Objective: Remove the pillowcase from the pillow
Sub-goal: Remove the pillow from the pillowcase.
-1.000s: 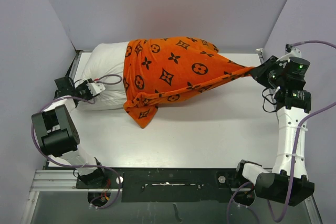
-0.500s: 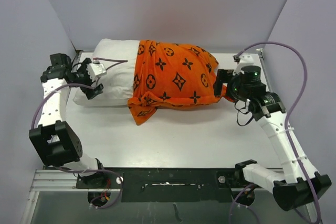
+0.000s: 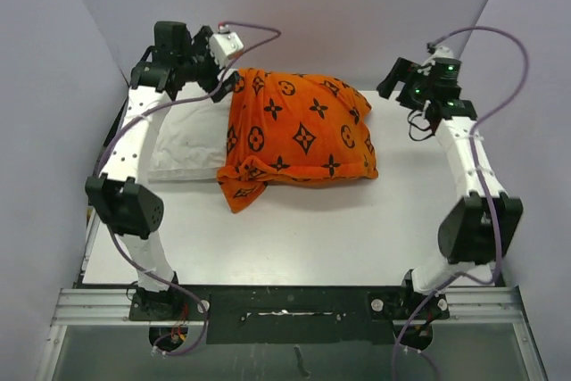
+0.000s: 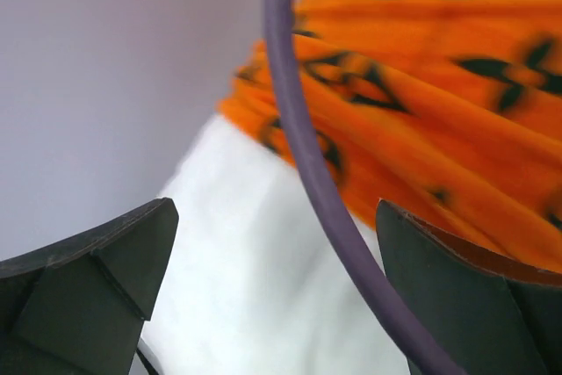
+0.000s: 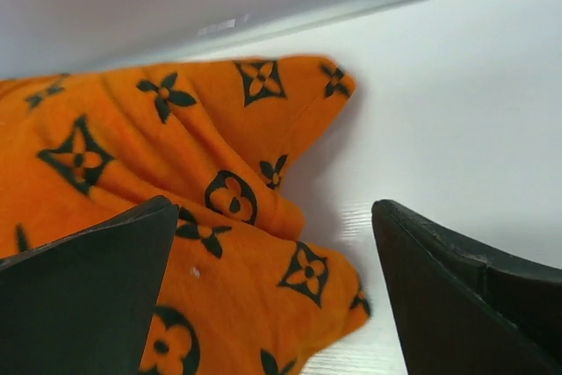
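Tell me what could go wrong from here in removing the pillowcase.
1. The bright-orange plush pillowcase covers most of the plump white pillow, and both arms' jaws stand open and empty; a grasp may pinch pillow and cover together.
2. In the left wrist view, the purple cable hangs across the gap of the left jaws and might get caught when they close.

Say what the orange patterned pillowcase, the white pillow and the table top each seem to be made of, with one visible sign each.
Pillowcase: soft plush fabric, likely fleece or velour; matte, folds in thick creases.
Pillow: plain white cloth over soft filling, probably; it dents and wrinkles.
Table: hard, smooth white board, perhaps laminate; flat with faint sheen.
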Controlling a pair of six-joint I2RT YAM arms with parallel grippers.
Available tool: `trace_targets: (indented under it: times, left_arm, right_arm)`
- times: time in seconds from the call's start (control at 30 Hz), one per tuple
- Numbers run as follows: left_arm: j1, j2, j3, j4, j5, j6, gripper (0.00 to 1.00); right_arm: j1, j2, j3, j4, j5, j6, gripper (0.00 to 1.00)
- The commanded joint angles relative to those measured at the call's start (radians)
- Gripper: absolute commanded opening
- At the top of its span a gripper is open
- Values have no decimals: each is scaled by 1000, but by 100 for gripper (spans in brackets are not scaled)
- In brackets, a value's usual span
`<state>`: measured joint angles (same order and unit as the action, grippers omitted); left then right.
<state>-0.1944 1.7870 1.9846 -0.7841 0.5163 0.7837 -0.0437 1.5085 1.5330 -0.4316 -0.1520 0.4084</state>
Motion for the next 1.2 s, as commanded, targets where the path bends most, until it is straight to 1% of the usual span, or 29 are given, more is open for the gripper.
trace_targets:
  times: [0.0,0.07,0.13,0.17,0.2,0.27,0.33,0.4,0.47,0.53,0.6,0.67,0.73,0.77,0.87,0.93,1.0,1.07,1.17]
  left_arm:
    - [38,246,300,50,-203,-270,98]
    - [46,371,476,-15,-239,-321,98]
    - [50,494,648,-121,-244,-350,98]
    - [51,554,706,-157,-255,-354,98]
    - [52,581,731,-180,-267,-355,98]
    - [61,588,704,-181,-263,-359,98]
    - [72,558,617,-164,-231,-350,98]
    - [80,525,535,-166,-182,-330,96]
    - [89,505,483,-198,-131,-307,96]
    - [96,501,467,-262,-89,-287,95]
    - [108,496,447,-318,-39,-272,96]
    - [116,482,393,-360,-5,-238,98]
    - [121,459,330,-379,15,-201,98]
    - [124,444,295,-378,24,-188,98]
    - [134,403,206,-372,44,-146,98]
    - [137,385,166,-371,49,-122,97]
    - [140,376,141,-378,51,-101,91]
    - [141,373,122,-393,42,-80,79]
    - [143,368,89,-407,10,-54,61]
  right_arm:
    - [63,208,71,148,-198,117,98]
    - [98,285,93,204,-257,134,98]
    - [145,329,98,218,-307,132,99]
    - [175,329,77,218,-316,119,99]
    - [209,310,36,236,-320,103,96]
    - [296,239,-99,283,-317,79,91]
    - [401,138,-268,380,-317,111,88]
    - [489,39,-400,427,-278,111,89]
    - [526,-50,-487,404,-218,119,94]
    - [506,-154,-560,364,-145,138,99]
    - [451,-240,-625,329,-84,152,98]
    - [366,-306,-682,290,-67,191,98]
    - [278,-366,-737,250,-89,232,98]
    - [256,-394,-756,234,-98,236,98]
    - [252,-471,-802,208,-131,180,98]
    - [253,-490,-810,182,-150,130,98]
    - [248,-475,-805,172,-193,76,98]
    - [247,-424,-798,171,-237,39,98]
    - [246,-347,-825,188,-270,50,98]
